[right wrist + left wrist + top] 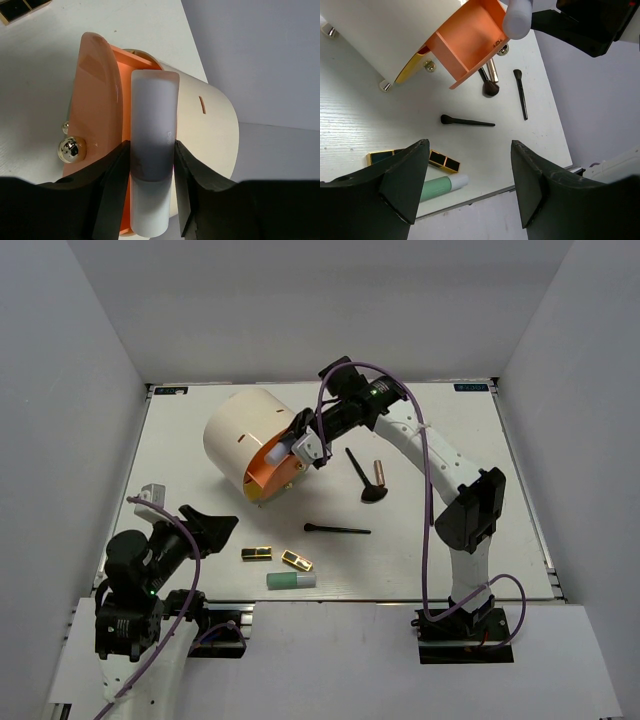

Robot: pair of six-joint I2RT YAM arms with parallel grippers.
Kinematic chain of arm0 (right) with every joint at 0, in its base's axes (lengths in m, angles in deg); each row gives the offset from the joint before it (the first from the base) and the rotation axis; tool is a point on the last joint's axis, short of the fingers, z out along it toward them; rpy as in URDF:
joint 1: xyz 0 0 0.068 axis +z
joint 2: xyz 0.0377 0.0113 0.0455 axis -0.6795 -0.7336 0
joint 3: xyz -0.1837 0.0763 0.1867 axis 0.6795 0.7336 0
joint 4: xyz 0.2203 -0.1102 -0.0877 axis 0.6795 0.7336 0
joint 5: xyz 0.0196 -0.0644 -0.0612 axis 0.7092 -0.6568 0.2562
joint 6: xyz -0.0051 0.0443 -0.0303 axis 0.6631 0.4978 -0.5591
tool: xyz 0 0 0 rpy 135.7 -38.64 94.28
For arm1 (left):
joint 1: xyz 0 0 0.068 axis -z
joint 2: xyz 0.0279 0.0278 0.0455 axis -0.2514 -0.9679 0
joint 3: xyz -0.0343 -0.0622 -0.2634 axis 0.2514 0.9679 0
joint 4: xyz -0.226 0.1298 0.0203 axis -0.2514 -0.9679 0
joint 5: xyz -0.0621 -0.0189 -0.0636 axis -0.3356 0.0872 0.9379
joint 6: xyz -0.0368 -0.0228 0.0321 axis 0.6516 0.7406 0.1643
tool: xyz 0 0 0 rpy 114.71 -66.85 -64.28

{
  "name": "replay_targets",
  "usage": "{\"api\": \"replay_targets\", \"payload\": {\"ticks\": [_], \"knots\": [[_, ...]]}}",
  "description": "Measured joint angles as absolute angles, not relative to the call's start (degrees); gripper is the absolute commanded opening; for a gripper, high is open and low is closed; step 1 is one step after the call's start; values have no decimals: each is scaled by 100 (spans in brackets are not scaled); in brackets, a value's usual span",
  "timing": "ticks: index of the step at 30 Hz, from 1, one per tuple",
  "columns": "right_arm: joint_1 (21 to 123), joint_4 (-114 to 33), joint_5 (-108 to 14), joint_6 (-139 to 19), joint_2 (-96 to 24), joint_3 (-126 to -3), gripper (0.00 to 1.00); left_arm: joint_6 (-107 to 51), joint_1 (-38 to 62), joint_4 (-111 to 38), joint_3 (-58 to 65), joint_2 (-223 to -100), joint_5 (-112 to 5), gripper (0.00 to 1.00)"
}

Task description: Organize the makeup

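The white table (400, 565) carries a cream cylinder (240, 430) at upper centre-left. To its right lie a round-headed brush (366, 482) and a lipstick (380, 472), with a slim brush (337, 530) at centre. Lower down sit a gold-and-black case (256, 553), a second case (296, 560) and a green tube (290, 581).

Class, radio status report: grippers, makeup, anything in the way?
Right gripper shut on white tube, at orange drawer. Left gripper open, empty. Brushes, lipstick, gold cases, green tube on table. Nothing blocking drawer.

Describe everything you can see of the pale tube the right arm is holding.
The white-lavender tube looks like smooth matte plastic, with one flat end and one rounded end. The right tool clamps it towards one end, over the open orange drawer of the cream cylinder. Whether it touches the drawer is unclear.
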State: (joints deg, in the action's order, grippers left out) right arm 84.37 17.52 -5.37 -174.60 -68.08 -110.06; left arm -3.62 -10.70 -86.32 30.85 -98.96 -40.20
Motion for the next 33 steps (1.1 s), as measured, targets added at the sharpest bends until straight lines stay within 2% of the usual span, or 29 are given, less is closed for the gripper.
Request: {"api": "replay_targets", "payload": {"ticks": [2, 4, 10, 13, 14, 15, 18, 19, 23, 29, 31, 33], "knots": [[8459, 1728, -547, -17414, -6808, -10997, 51, -347, -1070, -8636, 3085, -9887, -4029, 76], [8463, 1586, -545, -17368, -6795, -10956, 53, -345, -1070, -8651, 3085, -9887, -4031, 76], [8483, 1387, -545, -17283, -6782, -10857, 53, -342, -1070, -8675, 3083, -9887, -4033, 76], [8480, 1280, -543, -17198, -6767, -10807, 47, -342, -1070, -8678, 3083, -9887, -4031, 75], [8480, 1193, -541, -17145, -6747, -10768, 44, -345, -1070, -8678, 3081, -9887, -4031, 73], [8480, 1096, -539, -17062, -6701, -10691, 37, -342, -1070, -8682, 3074, -9887, -4029, 70], [8454, 563, -491, -16627, -6472, -10339, 27, -366, -1070, -8691, 3050, -9925, -3978, 56], [8450, 285, -464, -16402, -6334, -10143, 27, -415, -1077, -8697, 3035, -9977, -3906, 47], [8406, -1124, -414, -15191, -5757, -9319, 20, -627, -1101, -8684, 2917, -10504, -3561, 35], [8214, -2941, -329, -12951, -5117, -8672, 10, -1118, -1108, -8772, 2646, -11481, -3003, 25], [8135, -3111, -257, -12514, -4848, -8423, 10, -1280, -1108, -8846, 2563, -11656, -2844, 24], [8059, -3098, -128, -12234, -4430, -7964, 13, -1422, -1108, -8927, 2519, -11743, -2697, 24]]}}
